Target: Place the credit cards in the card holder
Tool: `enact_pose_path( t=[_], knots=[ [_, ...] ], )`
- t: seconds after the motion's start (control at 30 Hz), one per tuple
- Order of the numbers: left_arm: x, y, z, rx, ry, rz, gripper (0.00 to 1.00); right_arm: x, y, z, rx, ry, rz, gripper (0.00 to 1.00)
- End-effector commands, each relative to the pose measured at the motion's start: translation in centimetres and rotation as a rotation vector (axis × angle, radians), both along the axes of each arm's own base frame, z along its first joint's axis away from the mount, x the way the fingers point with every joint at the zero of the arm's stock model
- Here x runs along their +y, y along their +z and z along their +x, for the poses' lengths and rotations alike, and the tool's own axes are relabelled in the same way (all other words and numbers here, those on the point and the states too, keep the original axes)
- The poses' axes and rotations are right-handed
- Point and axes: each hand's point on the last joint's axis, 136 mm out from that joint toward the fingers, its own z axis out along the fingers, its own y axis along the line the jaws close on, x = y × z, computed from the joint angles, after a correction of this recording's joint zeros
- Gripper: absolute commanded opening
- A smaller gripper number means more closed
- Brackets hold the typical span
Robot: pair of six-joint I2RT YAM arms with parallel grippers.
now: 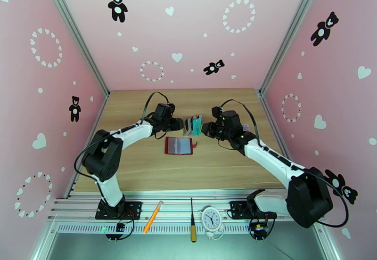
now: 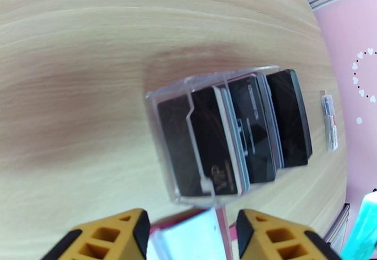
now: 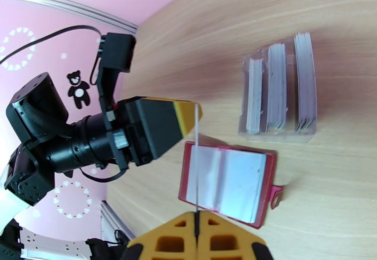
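The wooden table [image 1: 141, 171] is walled in pink on three sides, with bare board from the middle toward 6 o'clock up to the near rail and a broad free strip toward 12 o'clock in front of the back wall. The two arms reach in from 7 and 5 o'clock and meet at mid-table. There stands a clear slotted stand [image 1: 192, 124], with dark cards [image 2: 287, 115] upright in its slots. The left gripper [image 1: 178, 124] is just beside it at 9 o'clock and the right gripper [image 1: 205, 129] at 3 o'clock. The card holder [image 1: 179, 146] lies spread open and flat at the stand's 6 o'clock, near it but apart, its snap tab [image 3: 275, 197] pointing toward 3 o'clock and free wood along its near edge. The left claw's yellow fingers [image 2: 108, 237] stand about half apart with nothing between them, above the open holder. The right claw is pinched tight on a held card [image 3: 196, 162], seen edge-on over the holder's clear pockets, its far edge close by the left fingertip.
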Motion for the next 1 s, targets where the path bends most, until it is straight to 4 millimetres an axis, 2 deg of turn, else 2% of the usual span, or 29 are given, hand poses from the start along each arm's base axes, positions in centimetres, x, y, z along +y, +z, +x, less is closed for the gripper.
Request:
enact_pose_path(
  t=[0.0, 0.2, 0.43, 0.67, 0.97],
  knots=[
    [2.0, 0.2, -1.6, 0.001, 0.024, 0.059, 0.55, 1.1, 1.2, -0.7, -0.047, 0.024, 0.084, 0.00],
    [4.0, -0.7, -4.0, 0.019, 0.049, 0.103, 0.56, 2.5, -0.8, -1.8, -0.026, 0.060, 0.107, 0.00],
    [5.3, -2.0, -5.9, 0.044, 0.046, 0.157, 0.56, 4.4, -2.6, -2.3, -0.004, 0.088, 0.131, 0.00],
    [5.5, -2.8, -7.0, 0.054, 0.019, 0.195, 0.55, 5.8, -5.4, -2.6, 0.049, 0.086, 0.147, 0.00],
    [4.6, -3.9, -7.9, 0.063, -0.038, 0.196, 0.52, 6.9, -7.5, -2.7, 0.072, 0.087, 0.121, 0.00]
  ],
)
